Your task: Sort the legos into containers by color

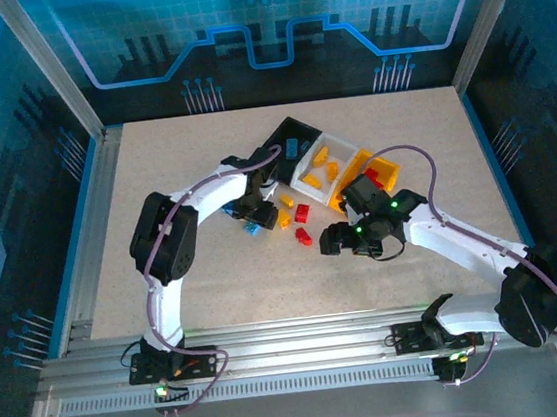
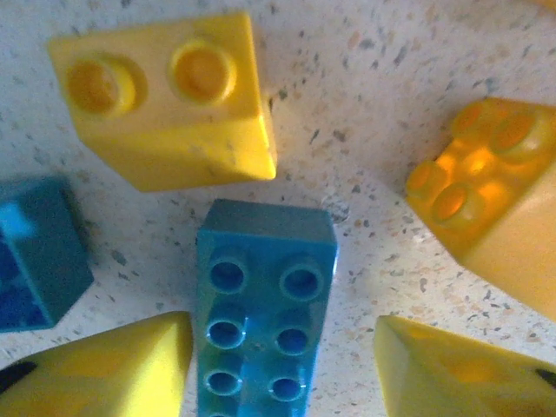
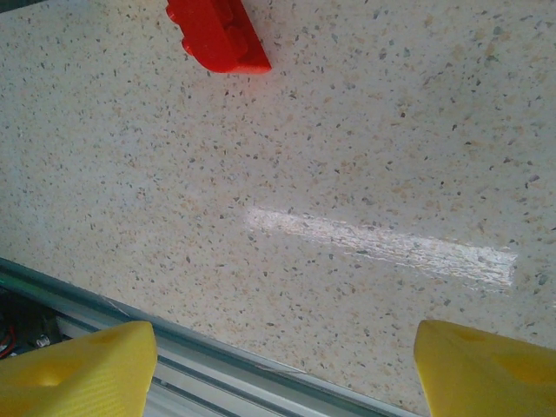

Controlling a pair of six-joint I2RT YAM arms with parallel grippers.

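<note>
Here, speckled beige table (image 1: pixel 401 134), blue-lit walls (image 1: pixel 267 19), left claw (image 2: pixel 282 343) spread astride blue lego (image 2: pixel 261 287), right claw (image 3: pixel 282 347) spread.

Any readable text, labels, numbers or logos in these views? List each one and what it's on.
None readable.
Back panel: gear and circuit-trace graphic, no letters or digits.
Blue brick, left wrist view: no lettering can be made out on the studs.
Containers, top view: no labels seen; anything printed there would be too small to read.
</note>
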